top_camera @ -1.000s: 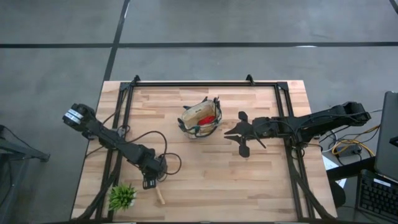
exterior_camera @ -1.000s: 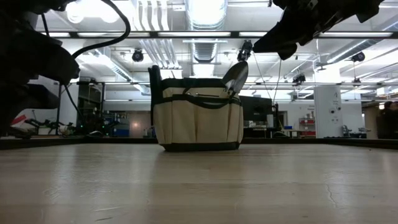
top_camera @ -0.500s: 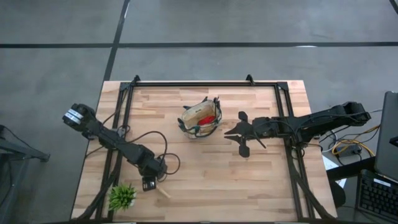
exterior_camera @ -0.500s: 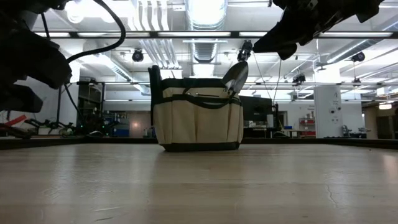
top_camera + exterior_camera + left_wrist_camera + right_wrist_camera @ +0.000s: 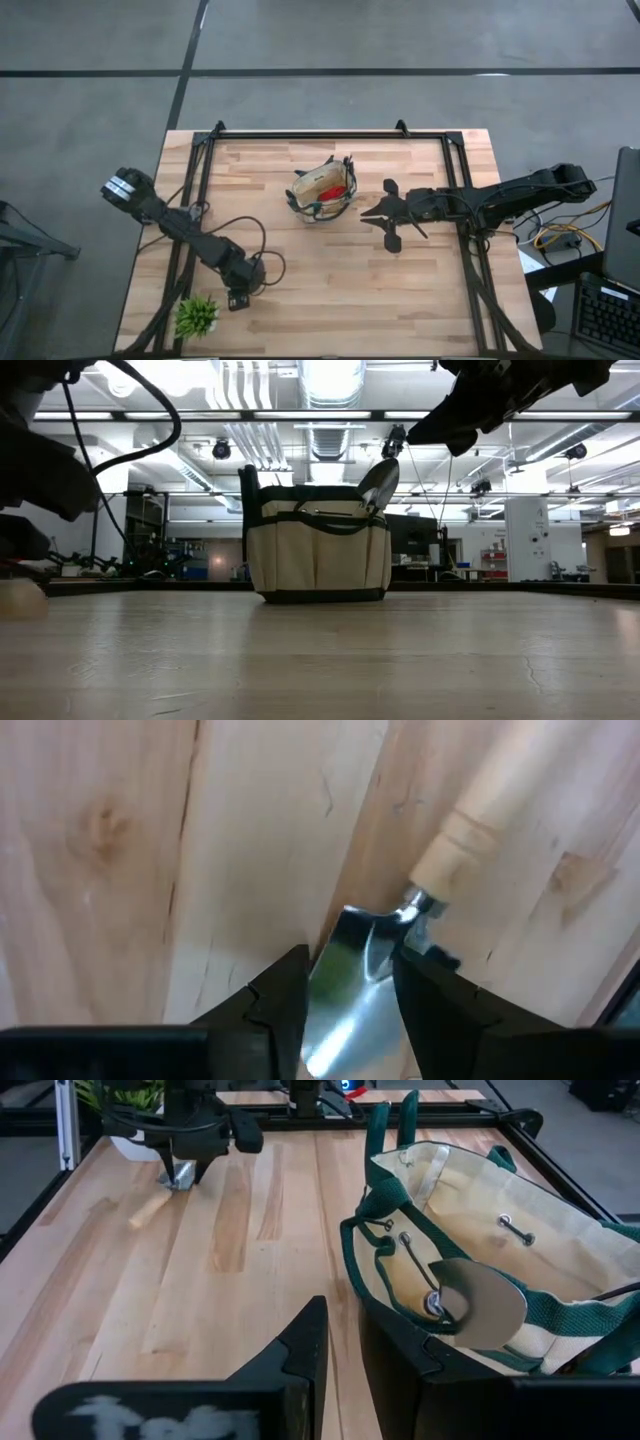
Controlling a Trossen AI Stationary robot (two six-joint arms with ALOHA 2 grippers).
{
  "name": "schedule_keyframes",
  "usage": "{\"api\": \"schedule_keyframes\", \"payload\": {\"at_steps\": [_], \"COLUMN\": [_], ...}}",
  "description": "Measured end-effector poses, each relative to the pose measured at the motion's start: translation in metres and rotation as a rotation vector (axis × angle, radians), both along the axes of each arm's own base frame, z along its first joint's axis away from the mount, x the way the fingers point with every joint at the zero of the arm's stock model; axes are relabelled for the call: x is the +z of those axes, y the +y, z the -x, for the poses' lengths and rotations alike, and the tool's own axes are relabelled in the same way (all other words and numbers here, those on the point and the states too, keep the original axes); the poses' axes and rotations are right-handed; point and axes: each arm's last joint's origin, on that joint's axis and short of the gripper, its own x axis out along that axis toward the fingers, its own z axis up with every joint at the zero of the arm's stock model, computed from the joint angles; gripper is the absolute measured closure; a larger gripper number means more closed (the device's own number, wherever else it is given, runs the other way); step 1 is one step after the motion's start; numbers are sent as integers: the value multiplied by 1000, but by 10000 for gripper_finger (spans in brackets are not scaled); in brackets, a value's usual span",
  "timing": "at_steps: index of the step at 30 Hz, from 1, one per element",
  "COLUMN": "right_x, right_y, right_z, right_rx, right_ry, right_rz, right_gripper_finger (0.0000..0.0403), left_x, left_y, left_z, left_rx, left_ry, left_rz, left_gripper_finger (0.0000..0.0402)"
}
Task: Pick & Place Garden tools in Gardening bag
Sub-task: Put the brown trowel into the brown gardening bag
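A silver-bladed trowel point(image 5: 350, 990) with a wooden handle point(image 5: 148, 1210) lies near the table's front left. My left gripper point(image 5: 238, 298) point(image 5: 350, 1000) stands over its blade, not yet shut on it. The tan gardening bag point(image 5: 322, 190) point(image 5: 318, 555) stands upright at the table's middle on its flat base. Another trowel is in it, its blade point(image 5: 480, 1305) point(image 5: 380, 482) sticking up over the rim, beside a red item point(image 5: 337, 190). My right gripper point(image 5: 366, 212) point(image 5: 342, 1350) hovers just right of the bag, its fingers a narrow gap apart with nothing between them. My left gripper is closing to pinch the trowel's blade between its two fingers, by the blade's two side edges point(image 5: 325, 960) close to the neck where the handle joins. The fingers come from above, pointing steeply down, and lie across the trowel. The wooden handle point(image 5: 500, 810) rests on the table.
A spiky green plant point(image 5: 197, 315) stands at the front left corner, close beside my left gripper. A black frame point(image 5: 330, 135) runs round the table's far and side edges. Bare wood lies between the trowel and the bag.
My left gripper has sunk a little toward the table's near edge and rolled about its own axis. The trowel's handle has swung round on the table with it, and its end now shows at the left edge of the low view.
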Motion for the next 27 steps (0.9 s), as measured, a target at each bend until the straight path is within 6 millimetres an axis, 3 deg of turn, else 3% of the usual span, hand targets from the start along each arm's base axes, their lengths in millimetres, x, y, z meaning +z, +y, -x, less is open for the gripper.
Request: {"api": "schedule_keyframes", "payload": {"at_steps": [4, 12, 27], "right_x": [1, 1, 2], "right_y": [0, 0, 0], "right_z": [0, -1, -1], "right_rx": [0, 0, 0], "right_ry": [-9, -14, -20], "right_rz": [-1, -1, -2], "right_gripper_finger": [349, 349, 350], "left_x": [0, 3, 6], "left_y": [-1, -7, -6], "left_z": [1, -8, -15], "left_rx": [-3, -28, -6], "left_ry": [-1, -103, -246], "left_rz": [2, 82, -28], "left_gripper_finger": [281, 393, 396]}}
